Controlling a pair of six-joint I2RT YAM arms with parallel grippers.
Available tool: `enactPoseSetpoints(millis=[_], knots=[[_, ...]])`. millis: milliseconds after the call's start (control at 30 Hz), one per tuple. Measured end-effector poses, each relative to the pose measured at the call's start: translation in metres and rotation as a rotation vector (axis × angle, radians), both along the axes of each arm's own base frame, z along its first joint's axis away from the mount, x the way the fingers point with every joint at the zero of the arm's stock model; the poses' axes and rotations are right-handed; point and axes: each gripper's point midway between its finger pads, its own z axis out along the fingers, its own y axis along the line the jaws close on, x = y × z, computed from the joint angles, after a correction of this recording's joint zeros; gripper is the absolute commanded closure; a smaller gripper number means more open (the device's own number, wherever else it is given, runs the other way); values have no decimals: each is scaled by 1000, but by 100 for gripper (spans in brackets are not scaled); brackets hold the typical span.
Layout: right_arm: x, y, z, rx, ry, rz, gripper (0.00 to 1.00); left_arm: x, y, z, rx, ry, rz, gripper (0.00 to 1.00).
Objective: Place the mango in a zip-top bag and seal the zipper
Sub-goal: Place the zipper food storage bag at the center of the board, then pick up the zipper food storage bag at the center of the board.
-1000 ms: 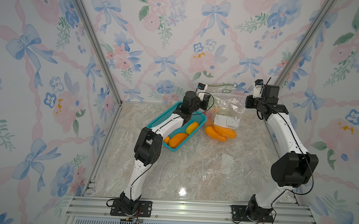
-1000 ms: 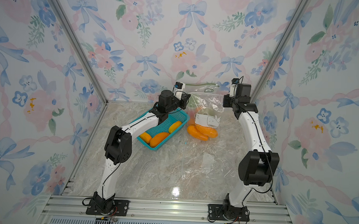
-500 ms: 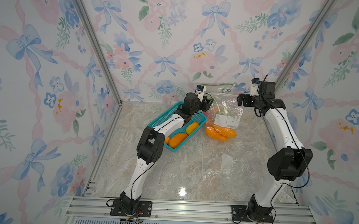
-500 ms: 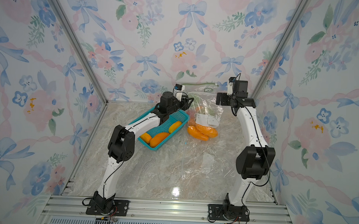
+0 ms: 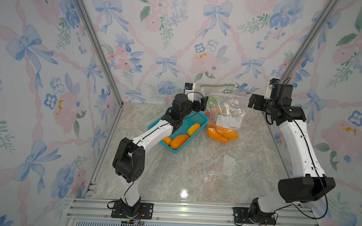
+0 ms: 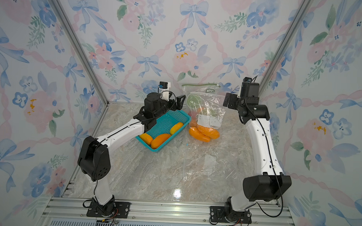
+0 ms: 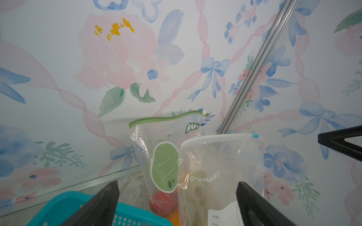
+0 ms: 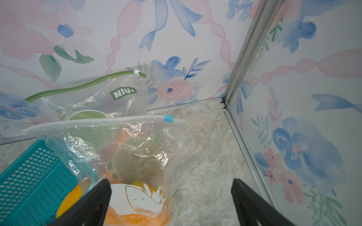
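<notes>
White arms (image 5: 154, 135) w/ blk joints (image 5: 127, 159) (thin cables (image 5: 300, 131))

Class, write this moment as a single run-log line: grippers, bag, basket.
left gripper: open, holding nothing | right gripper: open, holding nothing | blue-slider bag: standing, orange mangoes inside | basket: three loose mangoes

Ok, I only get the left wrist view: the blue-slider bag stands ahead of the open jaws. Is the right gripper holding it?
Observer: No, the right gripper is open beside the bag, holding nothing.
Operator: Mangoes in the basket?
Observer: Three mangoes lie in the basket.
Operator: Any spare bag?
Observer: An empty bag lies flat on the table, nearer the arm bases.
</notes>
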Motion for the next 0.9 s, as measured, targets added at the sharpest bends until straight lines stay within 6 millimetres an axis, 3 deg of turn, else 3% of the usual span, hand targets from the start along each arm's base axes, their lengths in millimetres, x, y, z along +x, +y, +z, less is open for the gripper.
enactPoseSetpoints(millis=[133, 333, 667, 733, 767, 800, 900], knots=[[-38, 19, -4, -5, 12, -4, 1, -30, 49, 14, -27, -41, 111, 2], [-89, 70, -47, -48, 119, 61, 2, -72, 118, 0, -44, -43, 280, 2], [-166, 170, -164, -85, 377, 230, 8, -122, 173, -19, -135, -33, 423, 2], [-173, 189, -186, -94, 431, 253, 16, -127, 184, -26, -147, -25, 465, 2], [-175, 200, -199, -95, 463, 260, 28, -130, 190, -30, -157, -20, 489, 2], [-177, 208, -210, -98, 489, 268, 32, -131, 196, -35, -163, -14, 512, 2], [-178, 226, -247, -115, 578, 272, 29, -134, 209, -48, -170, 7, 564, 2]])
